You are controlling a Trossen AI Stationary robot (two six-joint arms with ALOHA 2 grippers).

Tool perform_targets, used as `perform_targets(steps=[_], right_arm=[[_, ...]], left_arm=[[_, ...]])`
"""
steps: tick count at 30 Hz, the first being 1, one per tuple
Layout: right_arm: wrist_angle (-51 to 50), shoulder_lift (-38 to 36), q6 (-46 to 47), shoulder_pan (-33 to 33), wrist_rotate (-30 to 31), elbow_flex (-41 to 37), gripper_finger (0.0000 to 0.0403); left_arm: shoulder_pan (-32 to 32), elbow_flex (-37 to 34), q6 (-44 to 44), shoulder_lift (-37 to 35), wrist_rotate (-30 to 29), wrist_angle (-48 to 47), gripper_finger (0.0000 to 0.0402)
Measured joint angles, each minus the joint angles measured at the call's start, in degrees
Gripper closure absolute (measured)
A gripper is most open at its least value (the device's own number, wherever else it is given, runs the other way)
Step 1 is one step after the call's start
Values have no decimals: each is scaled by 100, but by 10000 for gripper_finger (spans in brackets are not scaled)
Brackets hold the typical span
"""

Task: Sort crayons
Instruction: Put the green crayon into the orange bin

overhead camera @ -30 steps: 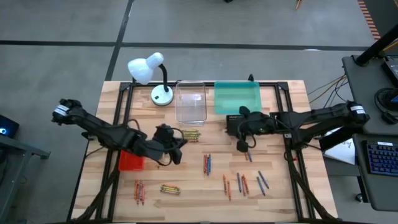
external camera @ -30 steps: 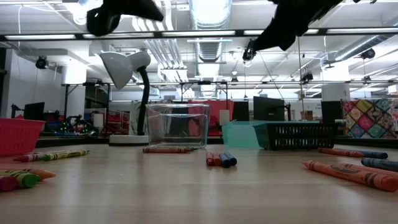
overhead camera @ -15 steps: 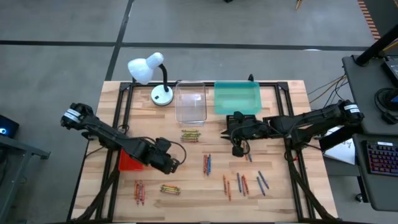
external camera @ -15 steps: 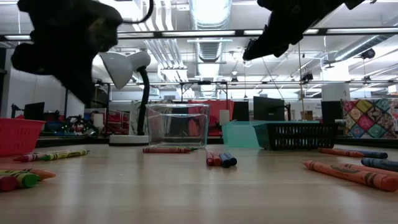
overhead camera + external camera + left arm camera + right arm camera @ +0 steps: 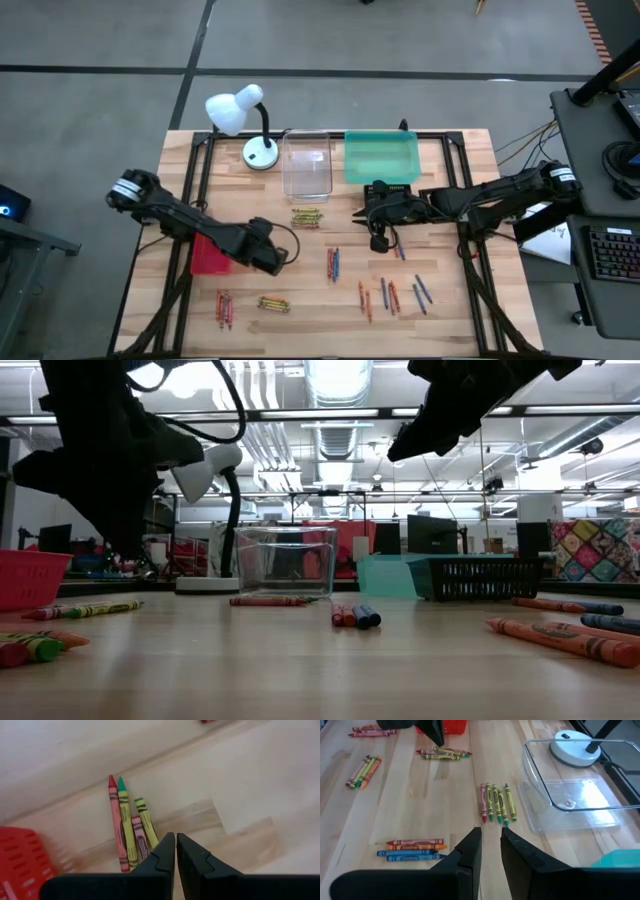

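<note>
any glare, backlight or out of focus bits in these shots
Low view: bright ceiling lights backlight both arms into silhouettes; nearest crayons look soft. Right wrist view: glare on the clear tray. Left wrist view: the left gripper close up is blurry.

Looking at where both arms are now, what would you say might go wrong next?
1. The left pincer is shut above a tight row of crayons; coming down like this, it may scatter them instead of taking one.
2. The red tray lies right beside that row, so a wide approach might bump it.
3. The right pincer, slightly apart with nothing visible between its fingers, hovers near the clear tray and might clip its rim.
</note>
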Motion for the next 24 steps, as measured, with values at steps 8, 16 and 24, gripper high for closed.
perform_targets(steps=[8, 16, 24], right_arm=[[-1, 2, 12, 0, 0, 7, 340], [34, 2, 14, 0, -1, 11, 340], [67, 2, 18, 0, 0, 11, 340]], left_arm=[[63, 0, 24, 460, 5, -3, 402], [65, 0, 35, 505, -4, -89, 402], [76, 0, 22, 635, -10, -80, 354]])
